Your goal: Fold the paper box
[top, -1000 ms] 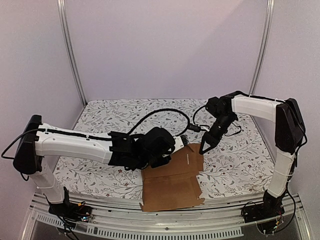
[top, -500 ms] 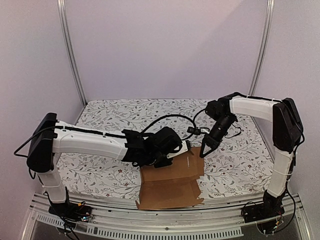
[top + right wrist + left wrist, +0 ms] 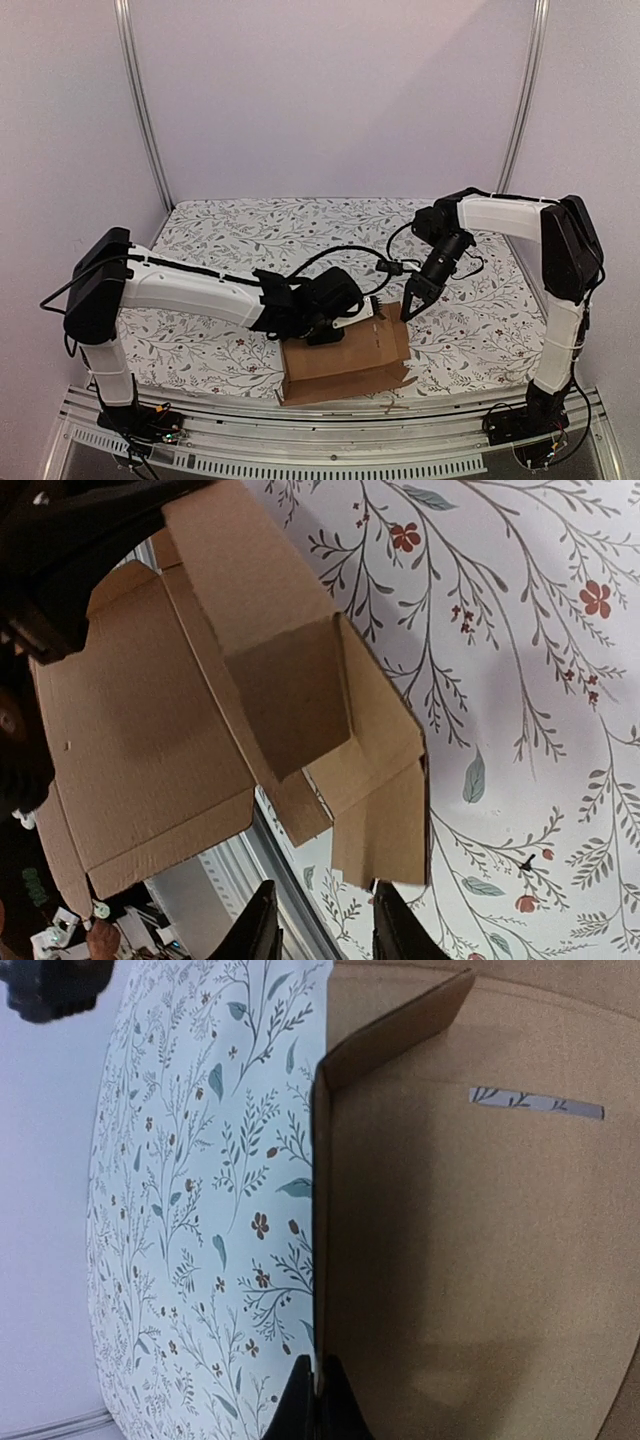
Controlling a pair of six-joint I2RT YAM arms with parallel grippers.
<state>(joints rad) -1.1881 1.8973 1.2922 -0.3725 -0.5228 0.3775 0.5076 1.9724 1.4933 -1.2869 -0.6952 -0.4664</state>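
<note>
Lower centre: left tool (image 3: 318,1405) clamped plain brown cardboard paper box (image 3: 345,355) flap edge; right tool (image 3: 325,925) hovered slightly parted, empty.

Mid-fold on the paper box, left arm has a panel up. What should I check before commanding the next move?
1. Left gripper's hold on the paper box: ok, fingers closed on a panel edge in the left wrist view.
2. Far panel lifted off the floral cloth: ok, it stands tilted in the top view.
3. Right gripper free: ok, open, holding nothing, by the box's right side.
4. Side flap folded in: not ok, it lies spread on the cloth.
5. Margin at the near edge: not ok, the box sits right by the metal rail.
6. Creases aligned: cannot tell.
</note>
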